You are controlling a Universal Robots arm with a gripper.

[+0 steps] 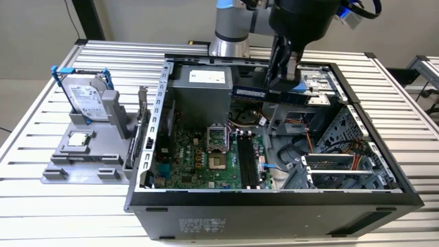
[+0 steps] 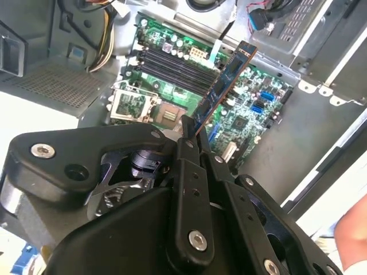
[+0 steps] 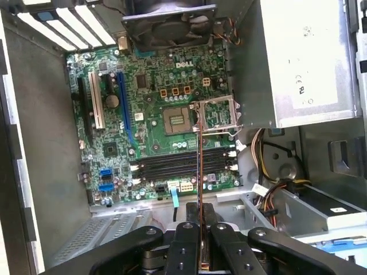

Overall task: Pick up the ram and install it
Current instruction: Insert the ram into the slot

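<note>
The open case [image 1: 274,211] lay on its side on the slatted table [image 1: 55,216]. Inside, the green motherboard [image 1: 199,164] lay flat, with the CPU socket [image 1: 217,138] near its middle and the grey power supply [image 1: 199,92] beside it. At the exterior view's left, apart from the case, a grey stand [image 1: 75,164] held a hard drive [image 1: 88,100] upright in a blue frame. In the first wrist view, a fan [image 3: 169,23] sat at the board's edge.

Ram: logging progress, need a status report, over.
Gripper shut on ram. Ram held above motherboard, not seated in black slots. Nothing seen between them.
</note>
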